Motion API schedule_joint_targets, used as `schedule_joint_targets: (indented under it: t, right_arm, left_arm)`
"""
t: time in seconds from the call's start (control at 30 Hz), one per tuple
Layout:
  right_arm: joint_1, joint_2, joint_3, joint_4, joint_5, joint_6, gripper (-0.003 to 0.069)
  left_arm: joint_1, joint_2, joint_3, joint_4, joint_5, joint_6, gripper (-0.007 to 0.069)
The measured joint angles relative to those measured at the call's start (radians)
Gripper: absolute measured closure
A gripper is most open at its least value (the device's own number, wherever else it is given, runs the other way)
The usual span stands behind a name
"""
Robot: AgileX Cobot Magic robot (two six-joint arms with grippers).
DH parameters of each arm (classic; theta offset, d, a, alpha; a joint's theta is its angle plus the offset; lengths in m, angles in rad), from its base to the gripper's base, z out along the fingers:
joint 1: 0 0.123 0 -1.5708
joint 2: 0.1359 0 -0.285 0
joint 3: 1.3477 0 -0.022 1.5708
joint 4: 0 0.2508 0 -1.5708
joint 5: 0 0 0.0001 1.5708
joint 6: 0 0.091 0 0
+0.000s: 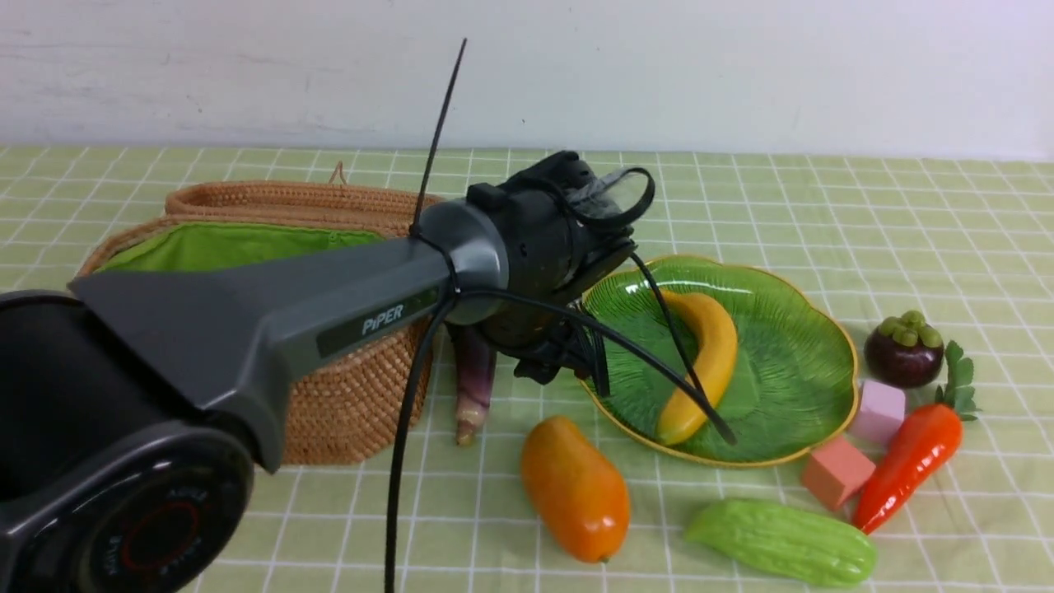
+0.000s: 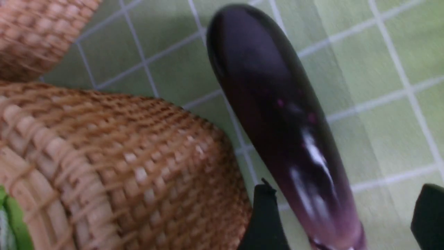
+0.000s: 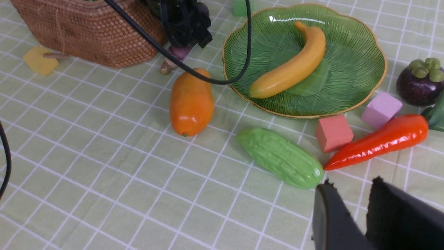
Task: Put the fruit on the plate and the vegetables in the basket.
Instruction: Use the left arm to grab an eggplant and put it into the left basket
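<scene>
Left hand [image 2: 347,198] wide open around eggplant [image 2: 277,104]

Left arm [image 1: 272,313]: dark grey tapered link, white "PiPER" mark [image 1: 383,319], black wrist housing [image 1: 535,239]. Black cables [image 1: 395,494]; black zip tie [image 1: 441,123] sticking out toward 12 o'clock. Round black joint [image 1: 123,511] at 7 o'clock, red ring. Right gripper [image 3: 350,182]: matte black fingers [image 3: 399,215].

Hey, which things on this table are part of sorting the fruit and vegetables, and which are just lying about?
For the job: banana, mango, mangosteen, eggplant, carrot, bitter gourd, plate, basket.
Lying about: pink cube, red cube, yellow cube, green cube.
</scene>
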Motion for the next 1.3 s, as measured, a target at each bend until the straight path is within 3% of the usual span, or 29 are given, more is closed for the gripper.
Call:
schedule_joint_targets:
  t: [0.57, 0.73, 0.93, 1.3]
  right_arm:
    - [0.0, 0.0, 0.0, 0.001, 0.014, 0.0, 0.0473]
    - [0.0, 0.0, 0.0, 0.0, 0.018, 0.0, 0.0469]
    - [0.0, 0.0, 0.0, 0.0, 0.022, -0.002, 0.0465]
    - [0.0, 0.001, 0.0, 0.0, 0.023, -0.003, 0.0461]
  left_arm:
    - [0.022, 0.085, 0.0, 0.048, -0.032, -0.071, 0.0117]
    - [0.022, 0.1, -0.001, 0.048, -0.031, -0.074, 0.016]
    - [0.022, 0.103, -0.001, 0.047, -0.031, -0.074, 0.0308]
    - [0.017, 0.097, -0.109, -0.004, 0.046, -0.057, 0.0309]
